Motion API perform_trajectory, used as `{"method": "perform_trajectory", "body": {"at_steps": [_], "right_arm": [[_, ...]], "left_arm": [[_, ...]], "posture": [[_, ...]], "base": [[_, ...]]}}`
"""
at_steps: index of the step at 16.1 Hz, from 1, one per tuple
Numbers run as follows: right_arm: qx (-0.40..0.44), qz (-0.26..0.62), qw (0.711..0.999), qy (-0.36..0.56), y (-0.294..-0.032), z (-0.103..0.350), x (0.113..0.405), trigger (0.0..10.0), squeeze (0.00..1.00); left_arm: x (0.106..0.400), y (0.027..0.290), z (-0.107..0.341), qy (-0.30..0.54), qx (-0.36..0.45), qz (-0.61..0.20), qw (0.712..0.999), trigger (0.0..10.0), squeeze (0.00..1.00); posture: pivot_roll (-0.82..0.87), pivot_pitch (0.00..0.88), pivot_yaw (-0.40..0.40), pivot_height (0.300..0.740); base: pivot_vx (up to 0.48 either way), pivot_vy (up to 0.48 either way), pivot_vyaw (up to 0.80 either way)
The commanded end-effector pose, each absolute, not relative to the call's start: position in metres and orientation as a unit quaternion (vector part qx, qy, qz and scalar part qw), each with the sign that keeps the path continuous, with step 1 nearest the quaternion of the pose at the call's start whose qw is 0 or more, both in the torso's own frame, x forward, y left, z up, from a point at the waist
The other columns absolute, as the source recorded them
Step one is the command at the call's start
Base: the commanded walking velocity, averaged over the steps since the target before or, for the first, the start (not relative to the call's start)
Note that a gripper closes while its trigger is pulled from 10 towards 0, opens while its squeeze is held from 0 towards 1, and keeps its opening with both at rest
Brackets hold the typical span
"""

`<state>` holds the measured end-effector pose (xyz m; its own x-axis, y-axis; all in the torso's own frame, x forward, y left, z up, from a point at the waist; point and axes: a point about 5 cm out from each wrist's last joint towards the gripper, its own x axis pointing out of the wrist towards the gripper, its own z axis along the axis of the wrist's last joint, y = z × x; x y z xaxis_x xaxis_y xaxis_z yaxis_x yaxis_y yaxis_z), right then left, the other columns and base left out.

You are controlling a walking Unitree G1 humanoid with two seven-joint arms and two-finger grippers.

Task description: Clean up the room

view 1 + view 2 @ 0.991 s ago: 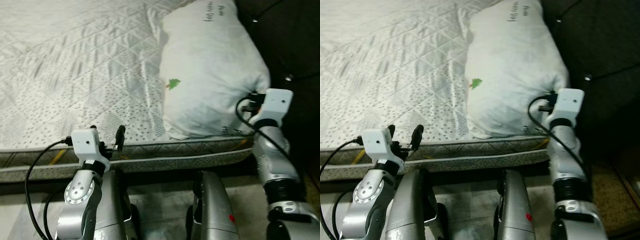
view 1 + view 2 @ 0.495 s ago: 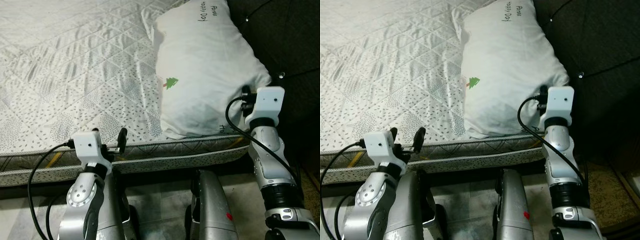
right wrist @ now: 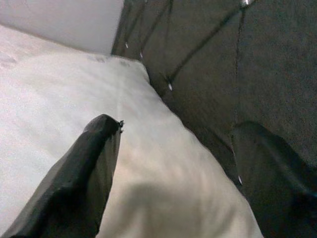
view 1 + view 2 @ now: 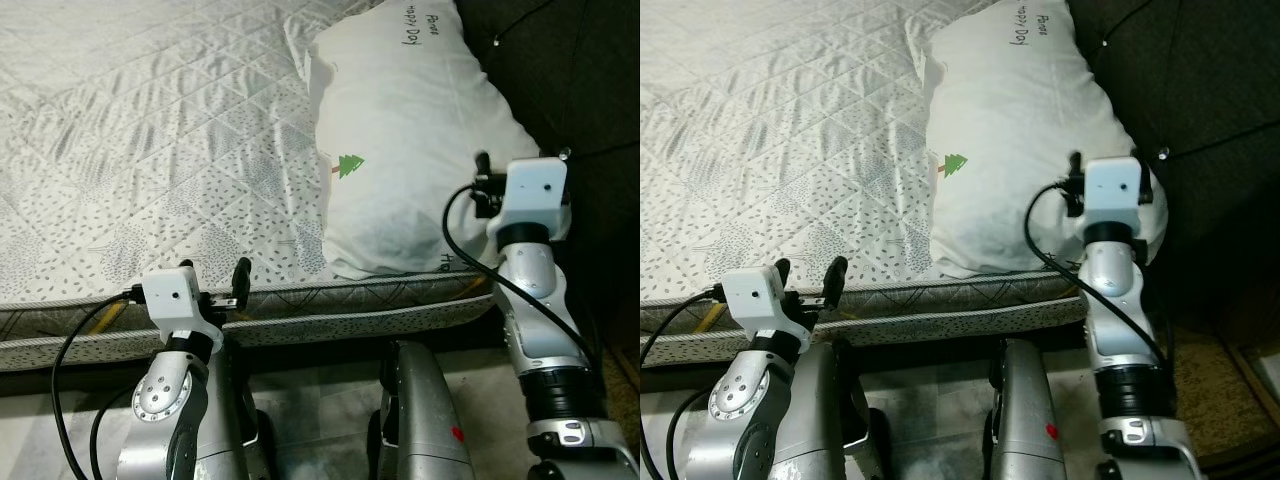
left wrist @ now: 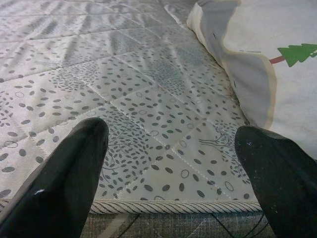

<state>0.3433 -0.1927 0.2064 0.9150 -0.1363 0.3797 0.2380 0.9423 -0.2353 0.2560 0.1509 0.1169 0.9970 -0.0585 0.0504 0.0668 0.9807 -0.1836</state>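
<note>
A white pillow (image 4: 410, 130) with a small green tree print lies at the right end of the bed (image 4: 150, 130), against the dark headboard. My right gripper (image 3: 173, 163) is open and hovers over the pillow's right corner, one finger (image 3: 84, 178) above the pillow and the other in front of the headboard (image 3: 267, 59). Its wrist (image 4: 530, 190) stands raised at the pillow's right edge. Low at the bed's front edge, my left gripper (image 4: 810, 275) is open with nothing between its fingers and points across the quilted cover (image 5: 148, 99).
The dark tufted headboard (image 4: 580, 70) rises along the right side. The mattress's corded front edge (image 4: 330, 315) runs just before my legs (image 4: 430, 410). Pale floor (image 4: 320, 400) shows below. The quilted bed surface stretches bare to the left of the pillow.
My right arm has risen from the pillow's lower right corner to higher beside it. The left arm has hardly moved. The head view has shifted a little.
</note>
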Motion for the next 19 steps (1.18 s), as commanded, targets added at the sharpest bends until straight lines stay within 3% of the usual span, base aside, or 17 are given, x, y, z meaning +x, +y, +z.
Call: {"method": "perform_trajectory", "body": {"at_steps": [1,8,10,11,12,16,19], "right_arm": [[-0.132,-0.079,0.973,-0.174,-0.187,0.201,0.339,10.0,1.00],[-0.061,-0.013,0.989,-0.131,-0.156,0.168,0.313,10.0,1.00],[-0.050,0.046,0.994,-0.091,-0.140,0.147,0.306,10.0,1.00],[-0.049,0.053,0.994,-0.079,-0.139,0.142,0.304,10.0,0.70],[-0.028,0.055,0.996,-0.069,-0.138,0.139,0.301,10.0,0.00],[0.004,0.057,0.995,-0.085,-0.137,0.154,0.310,10.0,0.00],[0.017,0.070,0.993,-0.089,-0.133,0.161,0.314,10.0,0.00]], "left_arm": [[0.251,0.155,0.119,-0.030,-0.088,-0.019,0.996,10.0,0.00],[0.255,0.163,0.140,-0.080,-0.071,0.015,0.994,10.0,0.00],[0.257,0.160,0.147,-0.092,-0.070,0.011,0.993,10.0,0.00],[0.258,0.160,0.150,-0.096,-0.069,0.011,0.993,10.0,0.00],[0.259,0.161,0.153,-0.101,-0.069,0.013,0.992,10.0,0.00],[0.258,0.159,0.148,-0.094,-0.074,0.011,0.993,10.0,0.00],[0.256,0.159,0.145,-0.087,-0.076,0.013,0.993,10.0,0.00]], "posture": [[0.10,0.199,-0.042,0.522],[0.10,0.180,-0.044,0.522],[0.10,0.181,-0.041,0.522],[0.10,0.184,-0.039,0.522],[0.10,0.186,-0.038,0.522],[0.10,0.190,-0.039,0.526],[0.10,0.193,-0.045,0.563]], "base": [[0.000,0.000,0.00],[0.000,0.000,0.00],[0.000,0.000,0.00],[0.000,0.000,0.00],[0.000,0.000,0.00],[0.000,0.000,0.00],[0.000,0.000,0.00]]}}
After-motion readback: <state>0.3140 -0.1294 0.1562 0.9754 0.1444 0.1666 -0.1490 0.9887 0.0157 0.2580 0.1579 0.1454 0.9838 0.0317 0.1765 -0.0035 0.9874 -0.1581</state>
